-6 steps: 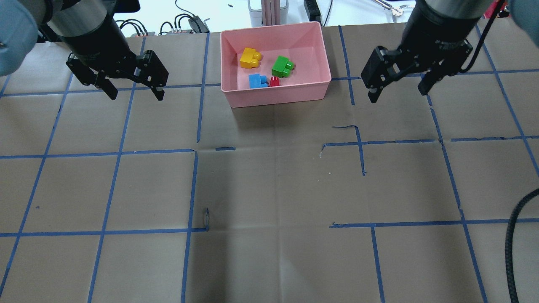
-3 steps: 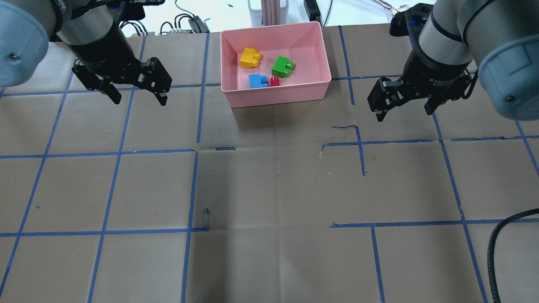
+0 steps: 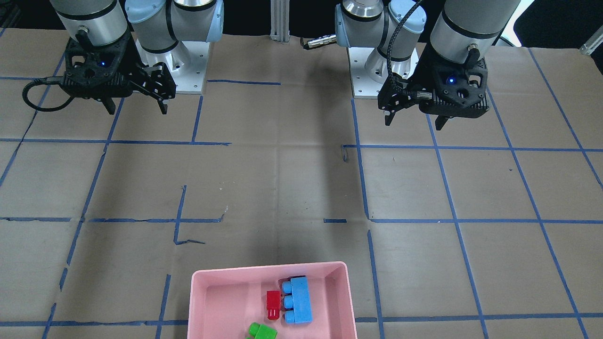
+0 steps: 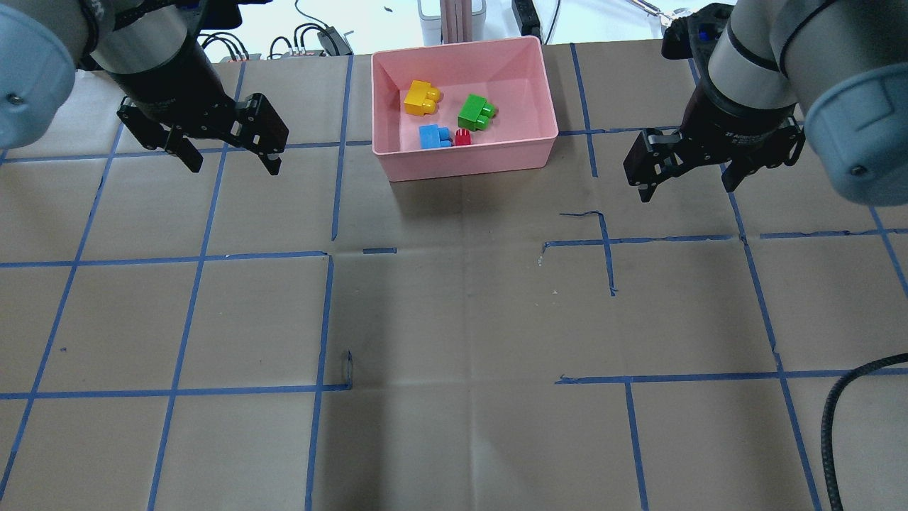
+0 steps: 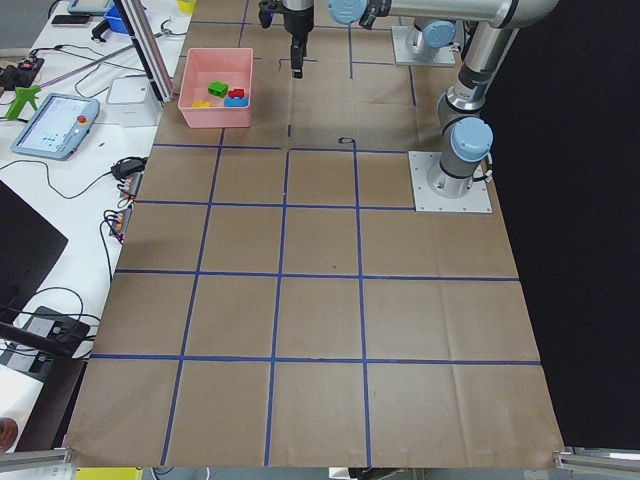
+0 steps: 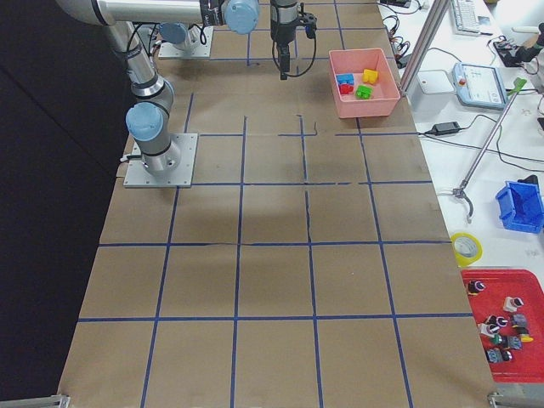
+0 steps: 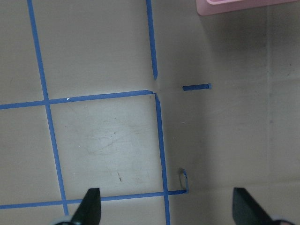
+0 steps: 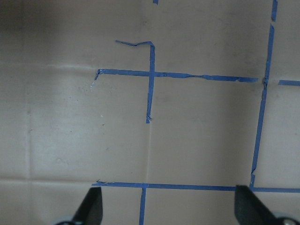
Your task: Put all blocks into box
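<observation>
Paper-covered desk (image 4: 454, 319), four blocks (image 4: 475, 112) in the pink box (image 4: 468, 160).
Front-facing view crops out the yellow block (image 4: 421, 98); left end effector (image 4: 230, 165) and right end effector (image 4: 687, 190) gape empty.

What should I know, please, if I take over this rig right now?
Left gripper: open, empty, above the table to the left of the pink box.
Right gripper: open, empty, above the table to the right of the box.
Yellow brick, green brick, blue brick and red brick: all inside the box.
Done: all four blocks are boxed.
Left: no brick seen outside the box.
</observation>
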